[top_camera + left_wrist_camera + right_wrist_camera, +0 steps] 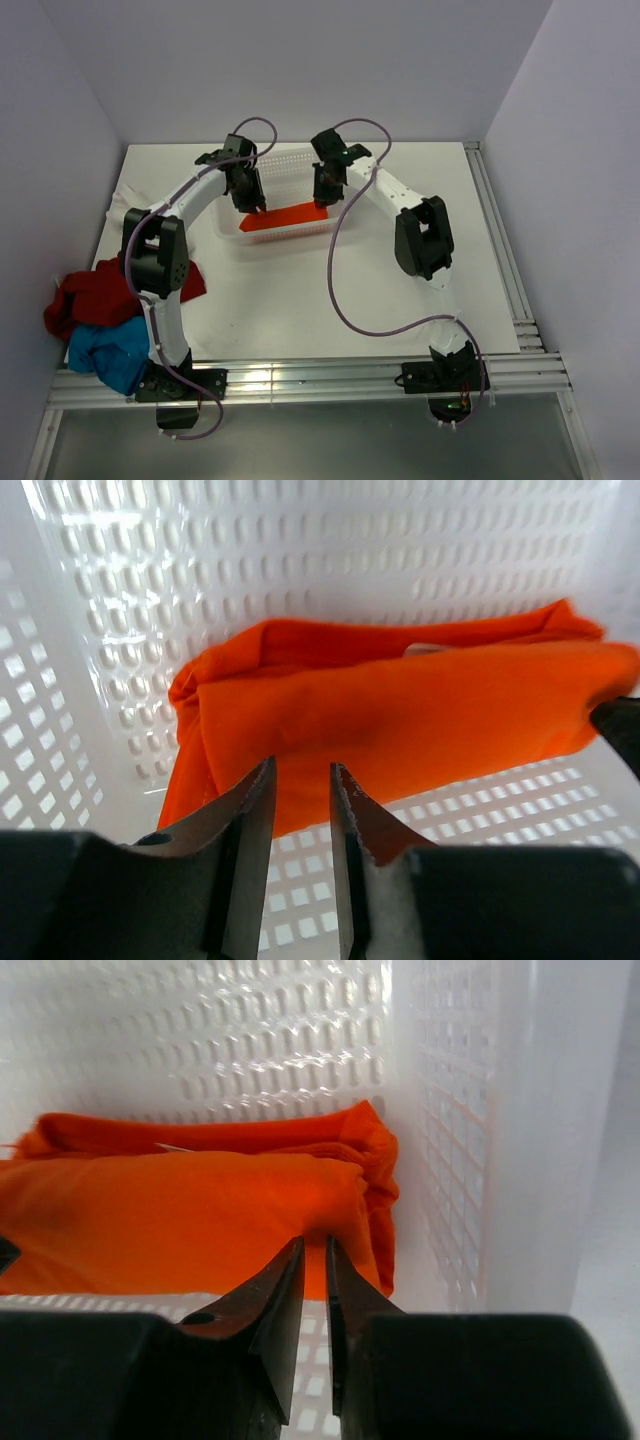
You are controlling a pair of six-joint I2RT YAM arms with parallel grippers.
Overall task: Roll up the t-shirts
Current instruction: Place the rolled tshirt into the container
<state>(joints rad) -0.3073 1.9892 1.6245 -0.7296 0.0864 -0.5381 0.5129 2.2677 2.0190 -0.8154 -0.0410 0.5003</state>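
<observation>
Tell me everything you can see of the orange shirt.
The orange t-shirt is soft bright cloth, folded into a long flat bundle with bunched ends. It lies on the floor of the white mesh basket, one end near a side wall. The left gripper and right gripper hover at its edge; contact is unclear.

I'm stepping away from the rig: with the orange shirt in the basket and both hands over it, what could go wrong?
The left hand and right hand sit at the near edge of the orange t-shirt, jaws narrowly apart; lifting, either might snag cloth and pull it open. The right hand is near the side wall of the white mesh basket and could catch it. The red t-shirt and blue t-shirt bunch beside the left arm, whose elbow might drag them.
</observation>
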